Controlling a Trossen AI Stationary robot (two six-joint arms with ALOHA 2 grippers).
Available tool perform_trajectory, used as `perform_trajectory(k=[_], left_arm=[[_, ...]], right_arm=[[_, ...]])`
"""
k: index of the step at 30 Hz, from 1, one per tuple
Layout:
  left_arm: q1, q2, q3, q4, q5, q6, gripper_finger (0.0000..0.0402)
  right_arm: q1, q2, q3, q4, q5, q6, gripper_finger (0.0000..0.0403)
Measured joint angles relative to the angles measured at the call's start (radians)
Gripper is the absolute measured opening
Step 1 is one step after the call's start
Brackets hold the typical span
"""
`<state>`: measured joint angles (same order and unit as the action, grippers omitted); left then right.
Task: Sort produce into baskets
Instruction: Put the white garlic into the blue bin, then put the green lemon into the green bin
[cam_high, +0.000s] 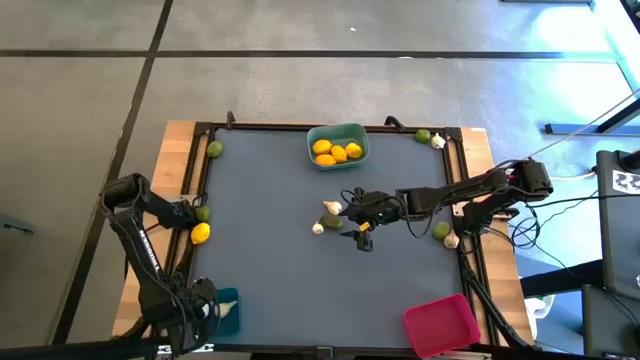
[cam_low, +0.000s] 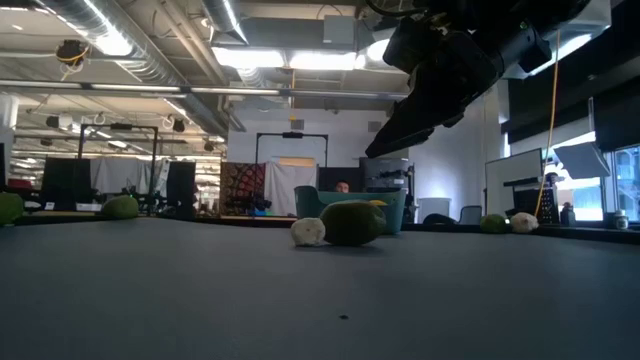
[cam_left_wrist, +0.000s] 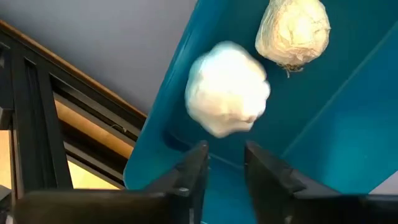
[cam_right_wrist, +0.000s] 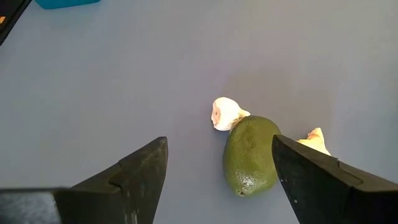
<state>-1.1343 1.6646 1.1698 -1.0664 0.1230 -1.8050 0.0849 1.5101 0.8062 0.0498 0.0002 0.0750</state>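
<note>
While the teal basket (cam_high: 338, 144) holds four lemons (cam_high: 336, 151) seen from above, most produce is loose: limes and garlic at the table corners and edges, pink basket (cam_high: 441, 324) bare. Right gripper (cam_high: 352, 222) hangs mid-table, an avocado (cam_high: 331, 221) just ahead of its tips.

Low view: avocado (cam_low: 352, 222) touching a garlic bulb (cam_low: 308, 232), gripper raised above them.

Left wrist: left gripper (cam_left_wrist: 225, 167), fingers narrowly apart, over the blue basket (cam_left_wrist: 323, 155); two garlic bulbs (cam_left_wrist: 227, 89) beyond its tips, none held.

Right wrist: fingers spread wide, avocado (cam_right_wrist: 250, 155) between them, nearer one finger, garlic either side. Grasp not made.
</note>
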Motion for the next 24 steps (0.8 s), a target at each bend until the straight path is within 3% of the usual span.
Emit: perform_trajectory(k=[5,9,15,24], left_arm=[[0.001,-0.003,0.0,0.0,0.0,0.0,0.0147],[0.016,-0.03,0.0,0.001,0.009,-0.004,0.0163],[0.063,-0.107,0.0,0.0,0.002,-0.007,0.0162],[0.146,-0.231,0.0,-0.091,-0.115,-0.003,0.0152]], right_arm=[[0.0,0.0,0.0,0.0,0.0,0.0,0.0287],[0.0,0.0,0.0,0.0,0.0,0.0,0.0287],[0.0,0.0,0.0,0.001,0.0,0.0,0.0287],[0.0,0.0,0.0,0.001,0.0,-0.001,0.0287]])
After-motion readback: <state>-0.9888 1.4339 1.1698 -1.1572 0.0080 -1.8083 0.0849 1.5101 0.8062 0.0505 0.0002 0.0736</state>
